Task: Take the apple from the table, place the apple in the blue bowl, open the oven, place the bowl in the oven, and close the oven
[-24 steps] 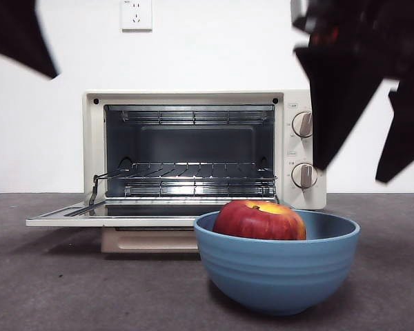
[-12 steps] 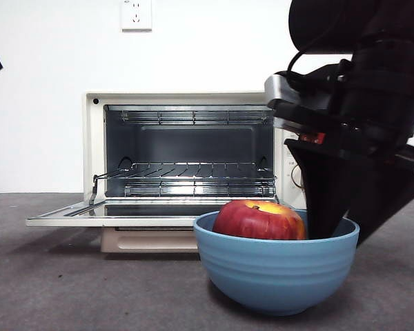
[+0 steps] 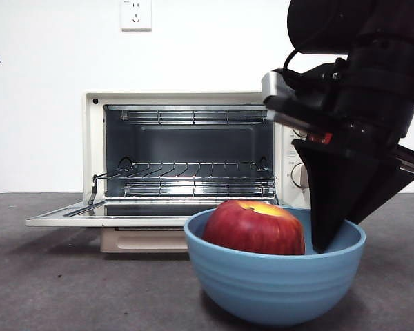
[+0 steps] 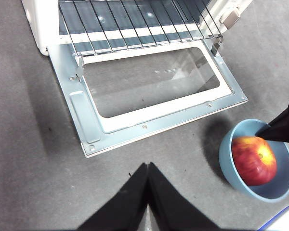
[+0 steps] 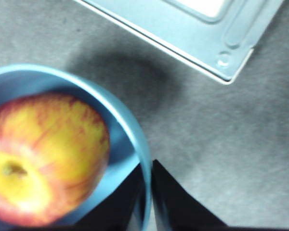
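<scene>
Blue bowl (image 3: 274,276) with the apple (image 3: 254,227) inside sits off the front corner of the open oven (image 3: 193,158) door; your right gripper (image 3: 329,241) is clamped on its rim. Left wrist view: the left gripper (image 4: 147,169) is pinched shut on nothing over the table (image 4: 29,159). Right wrist view: one jaw either side of the wall, so lift, clear the door, and slide it onto the rack (image 3: 193,172).

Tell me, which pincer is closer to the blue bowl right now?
The right one. The right pincer is shut on the blue bowl at its rim, beside the apple. The left pincer hangs shut above the table, away from it.
</scene>
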### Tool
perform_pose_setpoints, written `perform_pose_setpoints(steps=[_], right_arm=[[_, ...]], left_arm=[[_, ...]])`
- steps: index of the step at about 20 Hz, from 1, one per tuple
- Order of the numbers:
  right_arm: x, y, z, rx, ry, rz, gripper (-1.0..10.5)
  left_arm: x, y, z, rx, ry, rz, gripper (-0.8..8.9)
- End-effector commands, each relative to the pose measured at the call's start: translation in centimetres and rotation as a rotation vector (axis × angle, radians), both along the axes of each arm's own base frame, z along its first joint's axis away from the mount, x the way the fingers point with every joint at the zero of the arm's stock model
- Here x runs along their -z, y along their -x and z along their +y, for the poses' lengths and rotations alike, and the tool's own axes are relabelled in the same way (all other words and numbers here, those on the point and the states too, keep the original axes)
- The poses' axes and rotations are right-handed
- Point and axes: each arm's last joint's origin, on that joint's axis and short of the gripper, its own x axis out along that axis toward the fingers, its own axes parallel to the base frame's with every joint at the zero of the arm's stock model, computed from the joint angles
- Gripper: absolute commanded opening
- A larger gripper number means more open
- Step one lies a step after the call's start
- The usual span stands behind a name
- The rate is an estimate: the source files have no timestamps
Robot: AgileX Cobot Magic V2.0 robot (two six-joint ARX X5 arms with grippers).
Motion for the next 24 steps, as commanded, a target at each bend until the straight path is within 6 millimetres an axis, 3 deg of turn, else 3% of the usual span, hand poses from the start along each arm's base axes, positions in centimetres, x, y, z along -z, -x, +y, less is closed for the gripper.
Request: perform_pose_setpoints(steps=[1,6,9,16,24], right_arm=[[-1.8,-0.5,0.9,0.005,-0.063,-0.011,0.0],[-6.9,-2.6,1.8,0.04,-0.114,-0.141,0.0],[-8.7,-5.1,1.7,0.111,-0.133,-0.184,0.0],[-9.3,-10.8,2.7,0.264,-0.164,-0.17,0.0],[-9.0,-14.3,3.8,0.432,-0.195,-0.133,0.0]], left_arm=[[-0.2,-0.1,-0.1,0.009,0.003,-0.013,0.07],[-0.2,-0.2,-0.1,0.012,0.001,-0.017,0.07],[-0.2,-0.2,-0.1,0.012,0.002,-0.019,0.07],[-0.2,-0.2,-0.1,0.012,0.003,-0.024,0.07],[-0.2,-0.1,-0.4,0.034,0.003,-0.023,0.07]])
